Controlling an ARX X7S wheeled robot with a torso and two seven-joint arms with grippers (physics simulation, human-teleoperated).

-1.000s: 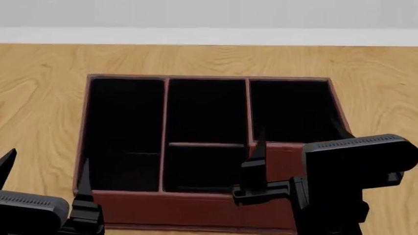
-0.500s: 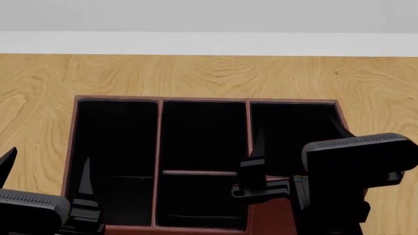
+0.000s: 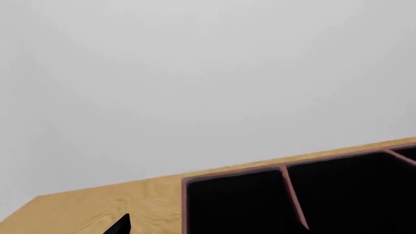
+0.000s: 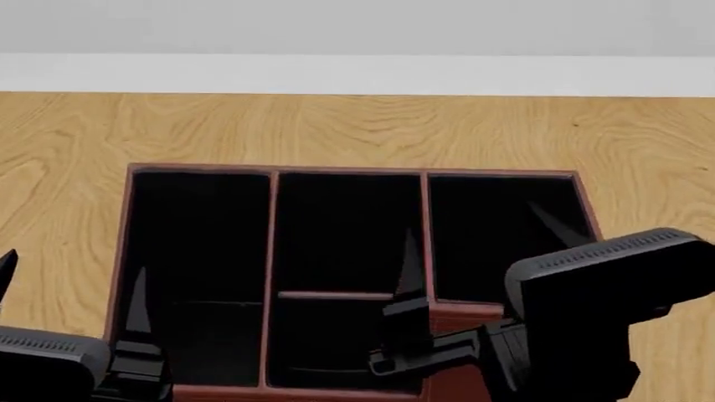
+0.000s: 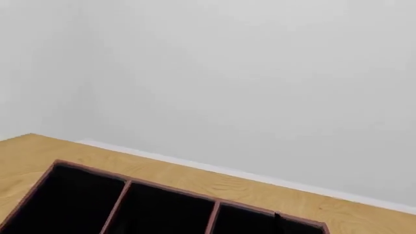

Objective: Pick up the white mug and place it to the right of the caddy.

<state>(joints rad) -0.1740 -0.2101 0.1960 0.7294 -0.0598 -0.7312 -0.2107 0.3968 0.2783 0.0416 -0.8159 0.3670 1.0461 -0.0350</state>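
A light wooden table (image 4: 335, 126) carries the reddish-brown caddy (image 4: 274, 243).

A pale wooden surface (image 4: 335, 126) with wavy grain fills the lower part of the head view, running out to both side edges; behind it stands a plain light grey wall (image 4: 357, 25), with a white band (image 4: 357, 74) along its foot where it meets the wood; both wrist views show the same blank wall (image 3: 208, 73) above the wood; the light is even and soft
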